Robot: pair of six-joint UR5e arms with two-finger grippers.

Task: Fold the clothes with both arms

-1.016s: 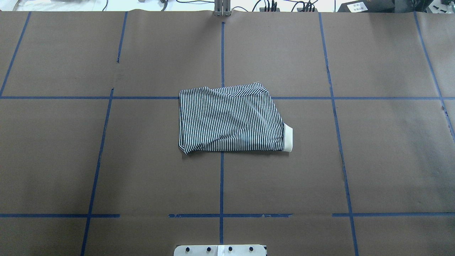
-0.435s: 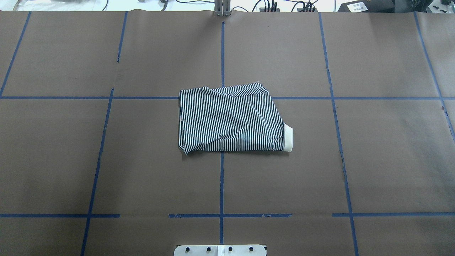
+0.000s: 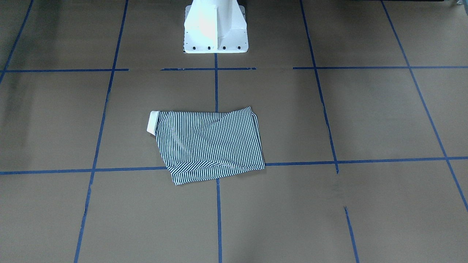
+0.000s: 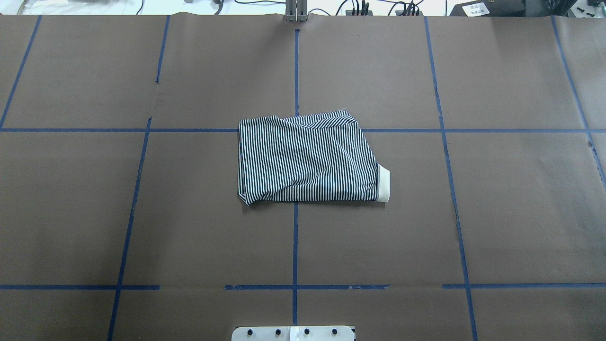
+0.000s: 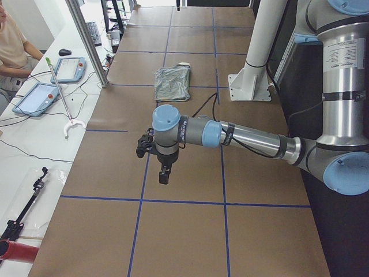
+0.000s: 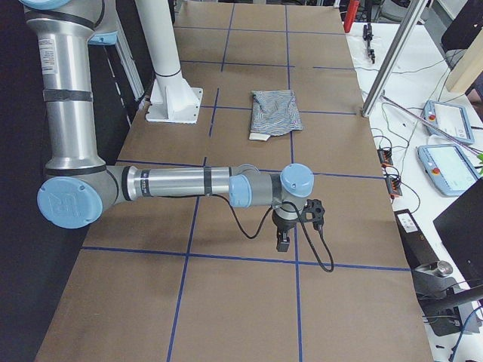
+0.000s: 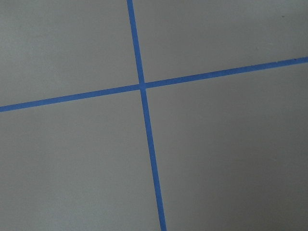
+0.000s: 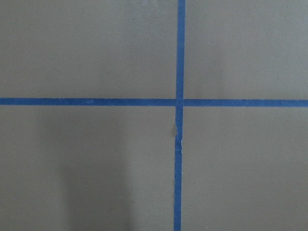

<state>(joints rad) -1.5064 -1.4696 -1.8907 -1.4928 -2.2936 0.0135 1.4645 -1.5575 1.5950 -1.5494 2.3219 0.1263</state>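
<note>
Overhead exterior coverage is centred on the short-sleeved polo shirt with thin navy-and-white stripes (image 4: 305,158), which is laid folded into a compact, slightly rumpled rectangle on the brown paper-covered table (image 4: 142,213), across a crossing of the blue tape lines (image 4: 295,241); its plain cream collar (image 4: 384,183) is seen jutting out at the robot's right. From the front-facing view the shirt is found in front of the white pedestal base (image 3: 215,33), apart from it. From the exterior left view the grey metal tubular left arm with light-blue joint caps (image 5: 253,138) is seen stretched low over the table, the black two-finger left gripper (image 5: 164,173) pointed down above bare paper, well apart from the shirt; whether it is released or clenched cannot be told. The matching grey right arm (image 6: 181,183) is posed likewise at the opposite end, and the state of the black right gripper (image 6: 283,241) cannot be told either. Crossed tape lines on brown paper are shown by both wrist cameras
</note>
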